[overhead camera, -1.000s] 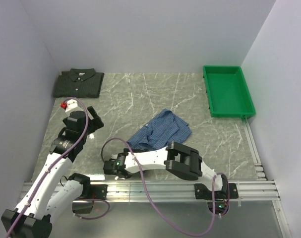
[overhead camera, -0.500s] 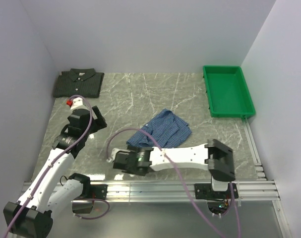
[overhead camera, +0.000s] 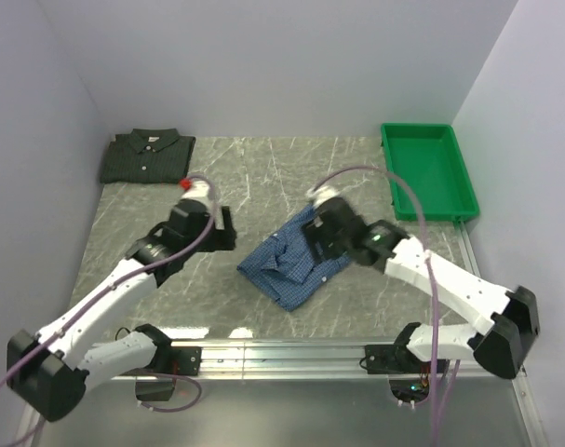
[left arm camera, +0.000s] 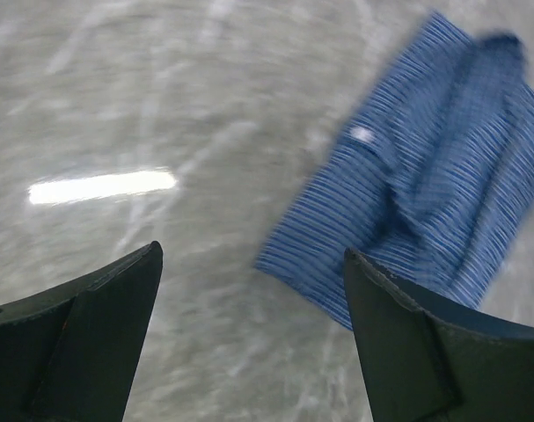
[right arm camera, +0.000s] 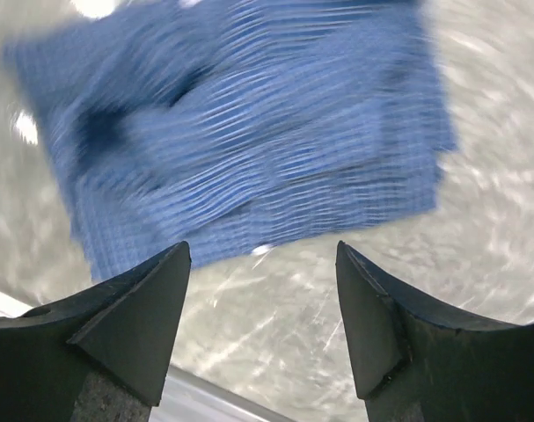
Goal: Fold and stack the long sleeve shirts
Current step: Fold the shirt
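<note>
Shirts are seen together only in the top view. The blue shirt (overhead camera: 296, 253) lies crumpled on the marble surface (overhead camera: 263, 177). The dark check shirt (overhead camera: 147, 156) lies folded flat, well apart from the blue shirt towards the far left corner. A green tray (overhead camera: 428, 177) is set far to the right of the blue shirt. The left pincer (overhead camera: 224, 229) is held just left of the blue shirt and the right pincer (overhead camera: 327, 240) over its far right part.

The jaws are shown best by the wrist views. The left pincer (left arm camera: 251, 255) is spread wide and empty, with the blue shirt (left arm camera: 425, 193) beyond its right finger. The right pincer (right arm camera: 262, 248) is likewise open above the cloth (right arm camera: 249, 132), gripping nothing. Both wrist views are blurred, so collar and buttons cannot be made out.
</note>
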